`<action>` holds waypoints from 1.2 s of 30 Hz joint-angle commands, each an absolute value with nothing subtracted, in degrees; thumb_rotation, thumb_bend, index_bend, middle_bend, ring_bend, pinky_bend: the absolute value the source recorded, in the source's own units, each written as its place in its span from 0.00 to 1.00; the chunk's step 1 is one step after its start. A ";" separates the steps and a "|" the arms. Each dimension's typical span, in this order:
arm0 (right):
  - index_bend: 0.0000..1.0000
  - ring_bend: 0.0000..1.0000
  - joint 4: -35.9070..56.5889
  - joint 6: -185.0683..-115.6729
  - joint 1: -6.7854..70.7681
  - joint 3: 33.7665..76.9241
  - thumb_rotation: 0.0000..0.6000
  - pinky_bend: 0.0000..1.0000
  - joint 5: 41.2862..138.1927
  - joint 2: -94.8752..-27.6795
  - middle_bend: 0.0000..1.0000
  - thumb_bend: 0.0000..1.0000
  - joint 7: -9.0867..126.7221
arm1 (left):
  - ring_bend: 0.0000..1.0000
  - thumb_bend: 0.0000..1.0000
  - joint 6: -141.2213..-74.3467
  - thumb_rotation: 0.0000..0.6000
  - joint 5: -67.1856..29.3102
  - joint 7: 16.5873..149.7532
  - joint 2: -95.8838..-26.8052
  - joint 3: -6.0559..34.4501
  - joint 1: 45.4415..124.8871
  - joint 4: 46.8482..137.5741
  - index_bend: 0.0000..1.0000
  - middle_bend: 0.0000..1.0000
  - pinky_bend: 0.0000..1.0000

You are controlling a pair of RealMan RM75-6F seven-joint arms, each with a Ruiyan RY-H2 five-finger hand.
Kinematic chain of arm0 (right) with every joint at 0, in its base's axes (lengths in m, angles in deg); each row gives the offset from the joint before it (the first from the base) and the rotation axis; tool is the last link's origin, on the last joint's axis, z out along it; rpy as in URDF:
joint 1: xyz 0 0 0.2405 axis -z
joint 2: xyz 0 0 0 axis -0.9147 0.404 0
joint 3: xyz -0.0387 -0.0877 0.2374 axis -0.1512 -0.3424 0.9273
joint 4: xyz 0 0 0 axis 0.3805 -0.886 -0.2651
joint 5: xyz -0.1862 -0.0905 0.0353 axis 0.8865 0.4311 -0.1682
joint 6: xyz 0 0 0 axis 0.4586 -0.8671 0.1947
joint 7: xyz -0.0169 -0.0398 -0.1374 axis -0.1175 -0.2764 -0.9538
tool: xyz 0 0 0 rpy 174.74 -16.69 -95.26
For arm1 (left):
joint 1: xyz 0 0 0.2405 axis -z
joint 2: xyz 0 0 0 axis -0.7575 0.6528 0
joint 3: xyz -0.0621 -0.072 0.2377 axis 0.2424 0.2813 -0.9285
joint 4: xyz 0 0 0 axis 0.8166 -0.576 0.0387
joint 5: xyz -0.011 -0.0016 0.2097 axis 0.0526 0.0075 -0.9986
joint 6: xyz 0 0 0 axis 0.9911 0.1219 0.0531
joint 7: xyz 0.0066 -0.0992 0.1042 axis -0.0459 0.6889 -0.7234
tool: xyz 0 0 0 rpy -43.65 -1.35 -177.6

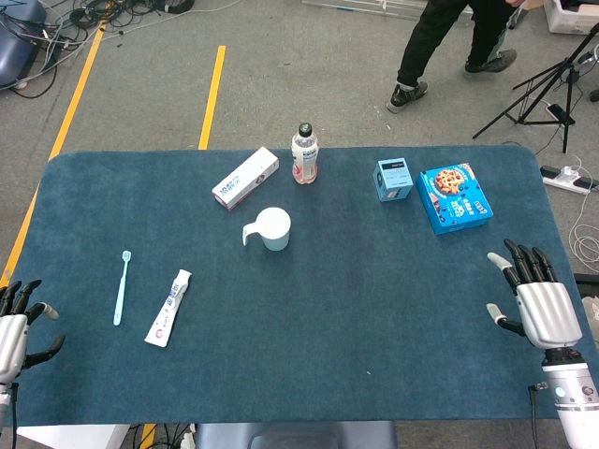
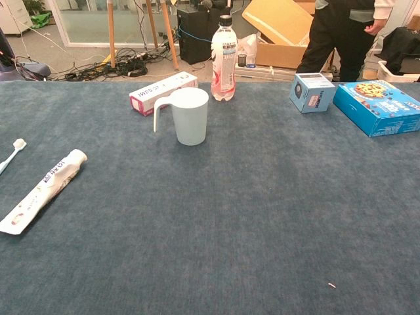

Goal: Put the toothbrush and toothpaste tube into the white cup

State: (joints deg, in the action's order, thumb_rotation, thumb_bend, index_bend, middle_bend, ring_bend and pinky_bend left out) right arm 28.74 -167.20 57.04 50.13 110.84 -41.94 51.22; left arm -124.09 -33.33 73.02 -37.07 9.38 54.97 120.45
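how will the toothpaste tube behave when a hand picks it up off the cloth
The toothpaste tube looks flattened toward its crimped end, so it will probably flex or sag if it is pinched there. Near the cap it looks rounder and likely firmer. It lies flat on the blue cloth, so it seems unlikely to roll, though fingers may struggle to get under it.

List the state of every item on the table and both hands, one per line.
toothbrush: lying flat, untouched
toothpaste tube: lying flat, cap on, beside the toothbrush
white cup: upright, nothing visible inside
bottle: upright, capped
toothpaste box: lying flat
small blue box: closed
cookie box: lying flat
left hand: holds nothing
right hand: holds nothing
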 commanded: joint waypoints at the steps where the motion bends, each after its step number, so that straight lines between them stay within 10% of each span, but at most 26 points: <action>1: 0.20 0.00 28.72 -167.07 56.97 50.17 1.00 0.04 110.77 -41.94 0.00 0.21 51.30 | 0.01 0.24 -124.21 1.00 -33.38 72.91 -37.02 9.31 54.89 120.53 0.46 0.12 0.00; 12: 0.20 0.00 27.37 -164.84 54.46 51.99 1.00 0.06 110.12 -42.28 0.03 0.20 52.85 | 0.01 0.24 -124.96 1.00 -32.06 74.19 -36.52 9.89 54.25 120.35 0.46 0.12 0.00; 16: 0.20 0.03 28.11 -163.89 52.06 53.42 1.00 0.23 111.78 -40.84 0.11 0.20 52.95 | 0.01 0.24 -124.76 1.00 -32.20 74.57 -36.55 9.97 54.39 120.11 0.46 0.12 0.00; 24: 0.21 0.60 33.09 -156.35 43.35 58.15 1.00 0.80 111.64 -37.72 0.51 0.20 47.34 | 0.01 0.24 -123.51 1.00 -31.49 75.83 -36.15 10.11 54.72 119.79 0.46 0.12 0.00; 36: 0.31 0.99 29.02 -137.08 25.13 63.52 1.00 1.00 99.69 -45.31 0.91 0.20 35.56 | 0.01 0.24 -123.82 1.00 -31.36 77.93 -35.21 10.27 54.21 119.21 0.46 0.12 0.00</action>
State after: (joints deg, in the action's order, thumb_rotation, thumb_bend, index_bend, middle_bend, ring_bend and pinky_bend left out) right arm 31.41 -140.11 28.26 62.19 102.40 -42.79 37.74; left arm -123.78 -31.41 77.85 -35.27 10.24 54.25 119.24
